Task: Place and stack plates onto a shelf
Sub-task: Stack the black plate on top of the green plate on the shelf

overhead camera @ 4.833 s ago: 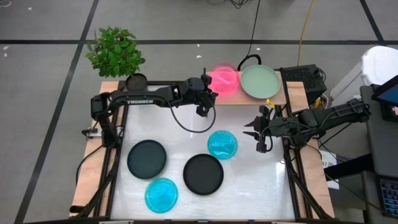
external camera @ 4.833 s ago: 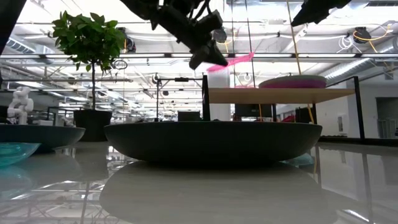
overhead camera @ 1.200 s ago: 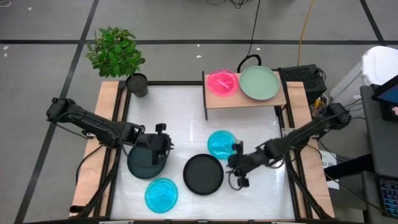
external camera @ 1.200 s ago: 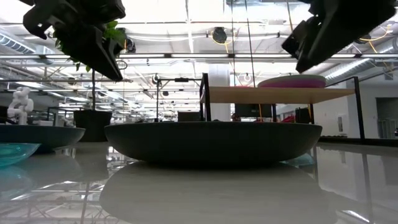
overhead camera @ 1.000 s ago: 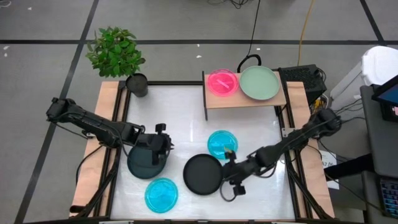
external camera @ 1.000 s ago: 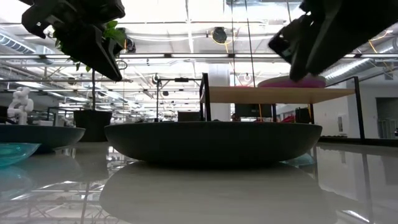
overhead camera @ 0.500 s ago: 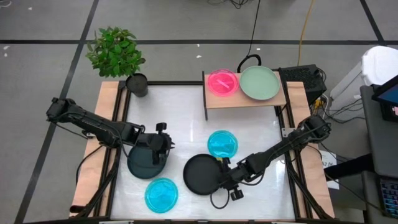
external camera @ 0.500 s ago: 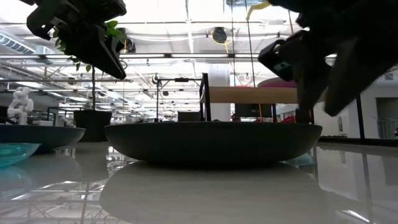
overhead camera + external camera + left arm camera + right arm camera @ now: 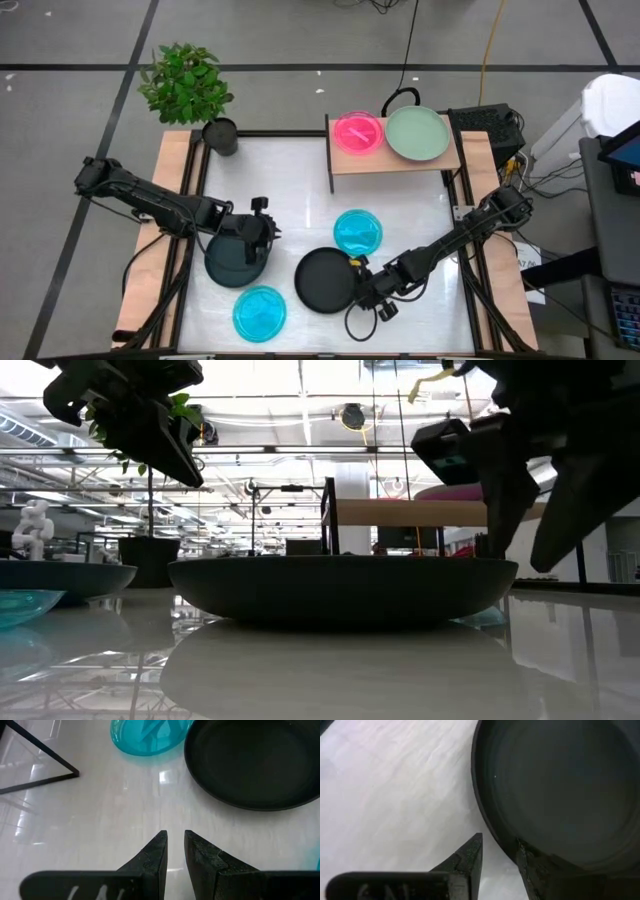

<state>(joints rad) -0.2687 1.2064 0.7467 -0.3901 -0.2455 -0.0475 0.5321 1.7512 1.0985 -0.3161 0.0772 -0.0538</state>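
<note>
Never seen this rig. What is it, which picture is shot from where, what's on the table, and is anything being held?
It is a table robot with two dark arms, each ending in a two-finger gripper. One picture looks straight down on the table, one looks level across it, and two come from cameras on the wrists.

On the table lie two black plates, one on the left and one in the middle, and two cyan plates. On the wooden shelf sit a pink plate and a pale green plate. A potted plant stands at the corner.

The left gripper hangs by the left black plate, fingers nearly together, holding nothing. The right gripper straddles the middle plate's rim, one finger inside, one outside; a firm grip is not evident yet.
</note>
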